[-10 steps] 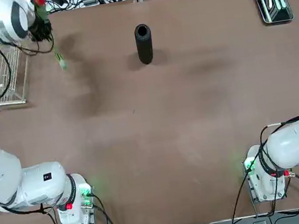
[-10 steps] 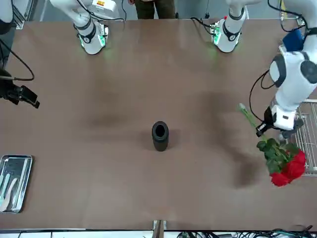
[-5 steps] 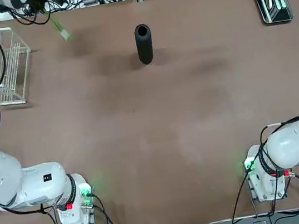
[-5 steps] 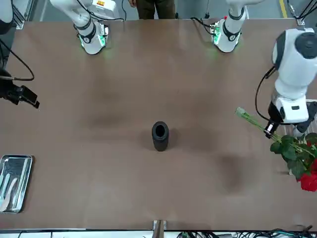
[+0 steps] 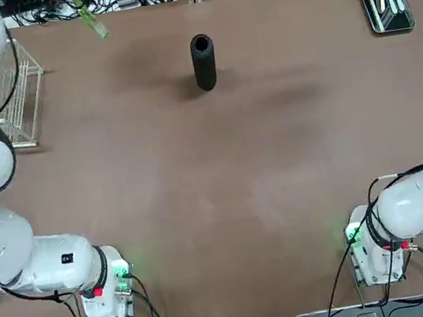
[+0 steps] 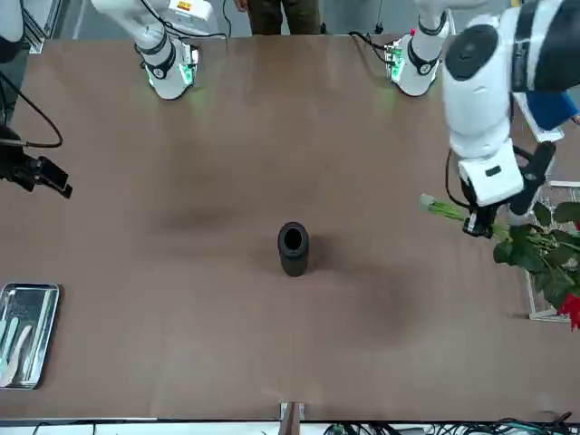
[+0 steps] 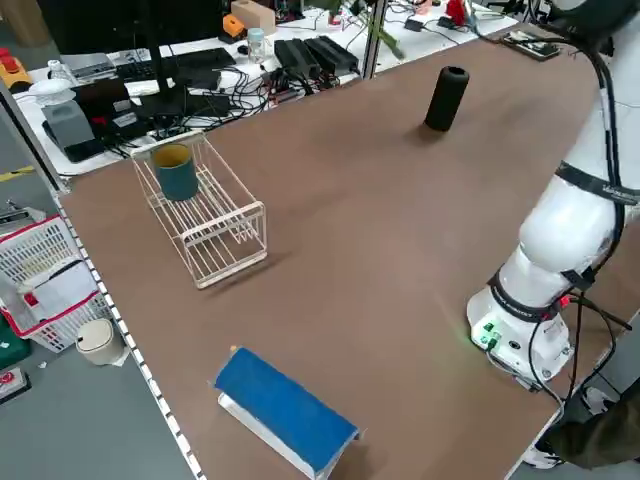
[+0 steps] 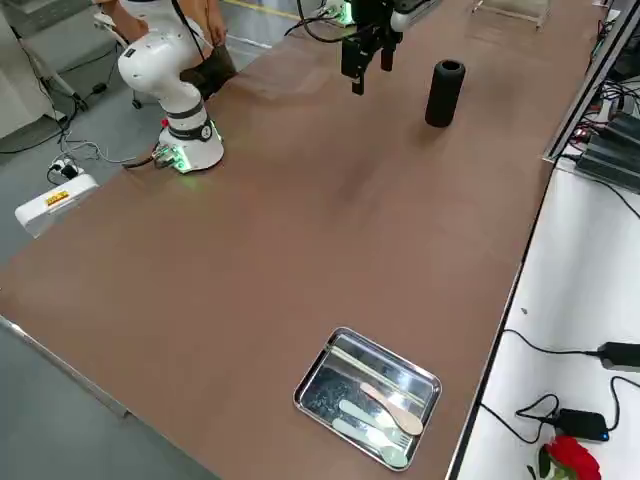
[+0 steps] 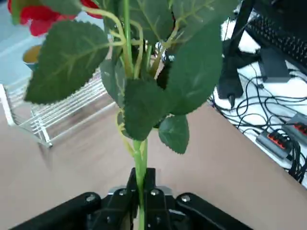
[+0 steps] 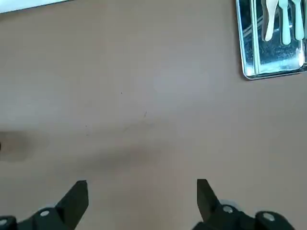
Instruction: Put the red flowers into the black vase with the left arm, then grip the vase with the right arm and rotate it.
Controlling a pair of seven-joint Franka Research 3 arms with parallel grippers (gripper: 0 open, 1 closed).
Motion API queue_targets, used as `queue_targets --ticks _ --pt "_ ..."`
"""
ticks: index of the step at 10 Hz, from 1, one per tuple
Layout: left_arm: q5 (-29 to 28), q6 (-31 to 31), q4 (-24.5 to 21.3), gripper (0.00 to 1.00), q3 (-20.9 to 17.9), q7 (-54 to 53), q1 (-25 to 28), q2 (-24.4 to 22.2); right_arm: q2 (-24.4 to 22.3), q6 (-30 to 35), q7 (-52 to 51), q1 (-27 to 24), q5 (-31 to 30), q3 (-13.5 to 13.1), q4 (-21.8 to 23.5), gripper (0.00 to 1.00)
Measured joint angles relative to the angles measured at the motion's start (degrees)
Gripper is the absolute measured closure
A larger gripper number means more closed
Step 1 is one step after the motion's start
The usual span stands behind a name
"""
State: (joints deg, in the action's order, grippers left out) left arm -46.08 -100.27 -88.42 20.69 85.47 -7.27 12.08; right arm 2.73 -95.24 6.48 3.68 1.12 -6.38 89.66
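- Brown tabletop (image 5: 265,198) carries a black vase (image 5: 204,68) standing upright and a metal tray of cutlery (image 5: 386,5) near one corner.
- Left gripper (image 6: 478,225), raised over the table's left side near a white wire rack (image 7: 215,215), clenches the stems of the red flowers (image 9: 139,167), blooms pointing away from the vase.
- Right gripper (image 10: 143,196), fingers spread and grasping nothing, hangs idle at the table's right side, well apart from the vase.
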Motion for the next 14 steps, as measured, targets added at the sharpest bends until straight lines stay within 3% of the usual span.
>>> queue_targets --ticks 3,6,11,14 --pt "-13.71 10.5 7.7 0.93 -0.23 10.35 -12.02 8.24 0.01 -0.02 0.0 -0.04 -0.02 -0.1 0.0 0.0" --pt "-24.0 16.06 10.34 0.93 -0.45 14.78 -20.44 12.87 0.01 -0.06 0.0 -0.02 -0.02 -0.06 0.0 0.0" --pt "-39.19 17.39 10.88 0.93 -1.0 19.31 -30.58 16.32 0.0 -0.06 0.0 -0.1 -0.02 -0.24 0.0 0.0" --pt "-43.32 17.38 14.12 0.93 -1.25 21.05 -35.07 21.17 0.0 -0.06 0.01 -0.36 -0.02 -0.51 0.0 0.0"
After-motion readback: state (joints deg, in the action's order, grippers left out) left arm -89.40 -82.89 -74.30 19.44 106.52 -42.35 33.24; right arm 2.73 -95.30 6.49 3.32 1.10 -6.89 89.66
